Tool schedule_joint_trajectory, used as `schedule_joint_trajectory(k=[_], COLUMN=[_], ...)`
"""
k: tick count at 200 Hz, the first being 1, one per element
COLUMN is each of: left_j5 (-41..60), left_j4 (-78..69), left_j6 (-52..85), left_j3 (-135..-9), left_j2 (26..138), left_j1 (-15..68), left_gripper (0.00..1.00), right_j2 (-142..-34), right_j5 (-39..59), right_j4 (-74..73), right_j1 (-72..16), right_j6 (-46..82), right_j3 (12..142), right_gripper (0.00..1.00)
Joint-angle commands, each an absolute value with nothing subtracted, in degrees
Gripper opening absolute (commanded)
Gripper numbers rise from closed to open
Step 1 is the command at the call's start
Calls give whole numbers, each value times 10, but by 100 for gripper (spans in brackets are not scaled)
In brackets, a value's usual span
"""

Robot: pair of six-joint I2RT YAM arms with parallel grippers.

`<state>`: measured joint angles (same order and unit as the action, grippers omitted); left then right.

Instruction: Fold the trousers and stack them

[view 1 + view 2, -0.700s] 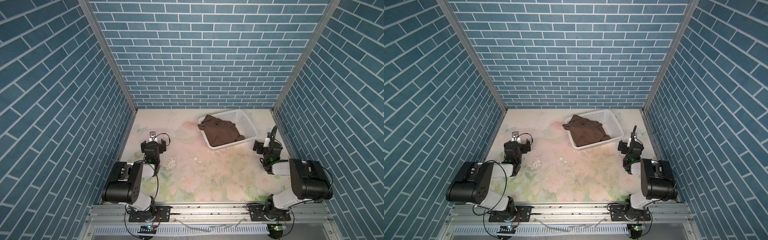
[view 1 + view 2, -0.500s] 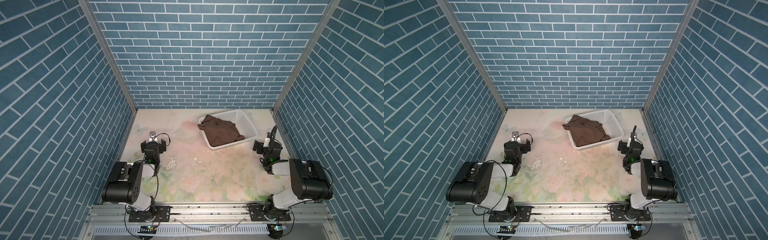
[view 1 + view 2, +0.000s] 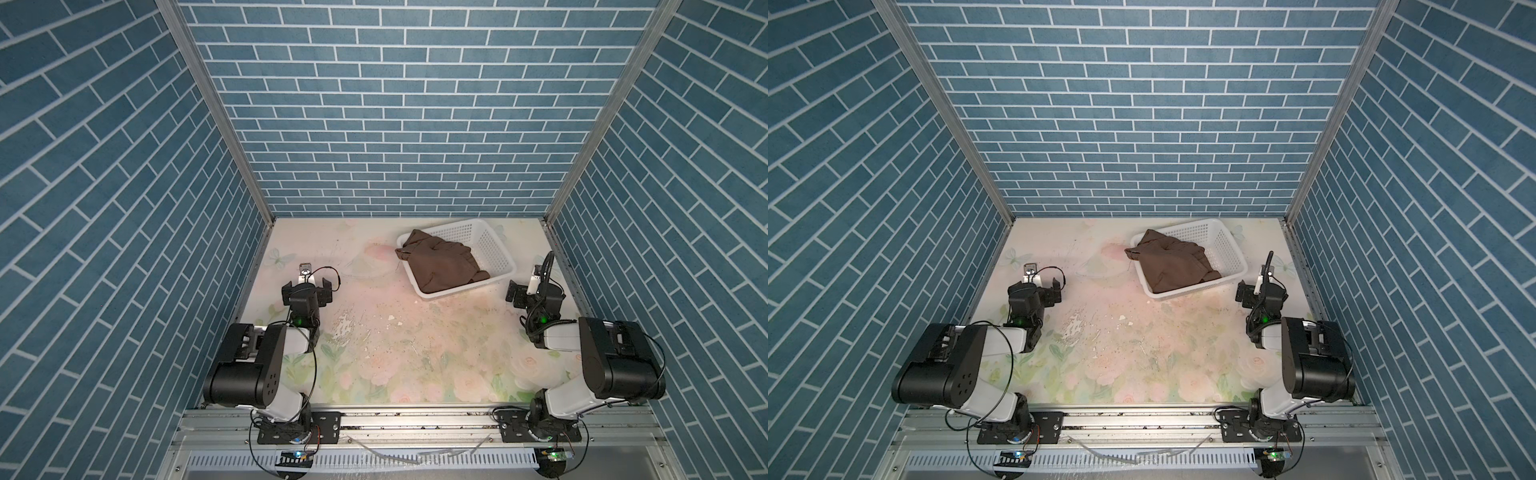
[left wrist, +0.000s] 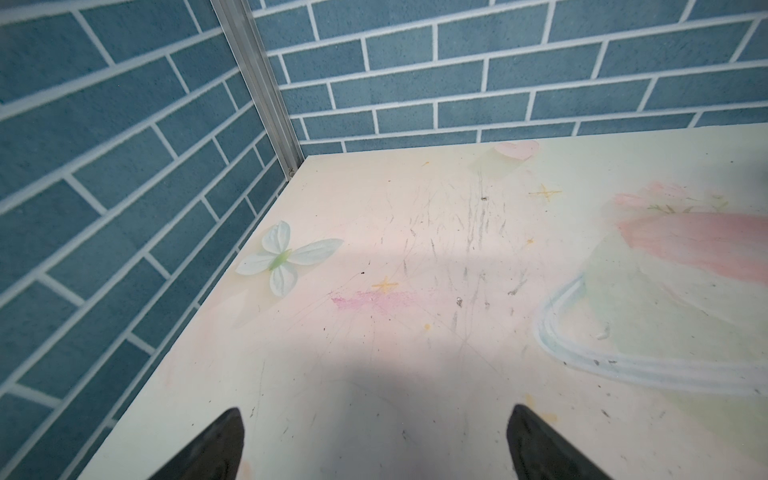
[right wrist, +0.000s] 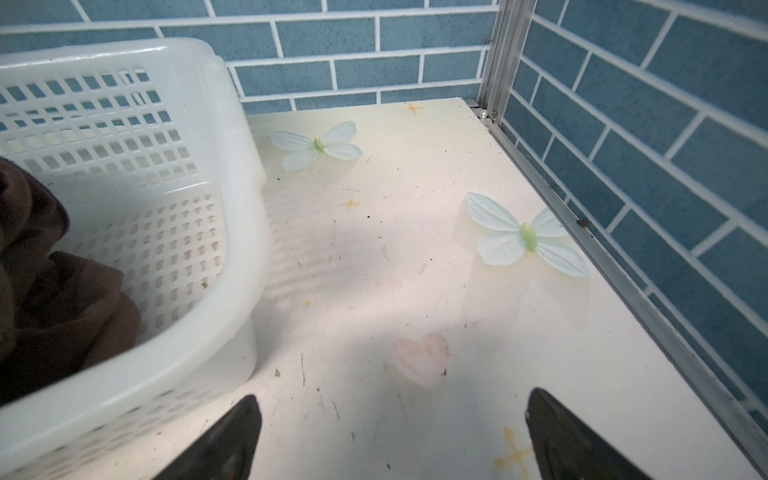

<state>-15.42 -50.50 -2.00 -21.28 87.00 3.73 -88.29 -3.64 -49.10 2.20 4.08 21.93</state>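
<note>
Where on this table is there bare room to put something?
The table is bare across its middle, between the left gripper and right gripper, and in the far-left corner. Crowded only far right: the basket holds the trousers.

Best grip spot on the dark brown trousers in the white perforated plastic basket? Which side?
Likely the raised fold of the dark brown trousers at the left rim of the white perforated plastic basket in both top views, from above: it stands proud and spills over the rim, so walls don't interfere.
</note>
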Motion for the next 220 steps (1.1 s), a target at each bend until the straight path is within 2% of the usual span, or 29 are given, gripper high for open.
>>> schedule_joint_trajectory(k=[1,22,46,57,72,94,119,142,155,180,220], left_j5=[-159,-151,-151,-176,-217,-267,-363,-415,-395,-354,-237], left_j4=[-512,-508,-494,-419,-275,-118,164,275,268,287,338], left_j6=[-19,-17,-34,-48,-38,93,309,430,415,419,416], left_j3=[-211,-213,-214,-236,-294,-367,-491,-520,-513,-499,-489], left_j2=[875,874,850,808,758,708,662,609,577,527,480], left_j1=[39,36,47,66,86,88,88,86,84,83,83], left_gripper=[99,99,99,99,99,99,99,99,99,99,97], right_j2=[-873,-822,-760,-744,-712,-666,-689,-749,-788,-853,-958], right_j5=[-50,-70,-127,-192,-276,-315,-258,-191,-155,-17,125], right_j4=[-488,-408,-150,-75,-65,-58,45,94,132,160,151], right_j1=[24,23,17,2,-28,-53,-60,-97,-114,-134,-170], right_j6=[42,45,106,123,123,143,168,136,132,138,135], right_j3=[225,244,339,371,372,374,460,544,594,661,725], right_gripper=[99,99,99,99,99,99,99,99,99,96,99])
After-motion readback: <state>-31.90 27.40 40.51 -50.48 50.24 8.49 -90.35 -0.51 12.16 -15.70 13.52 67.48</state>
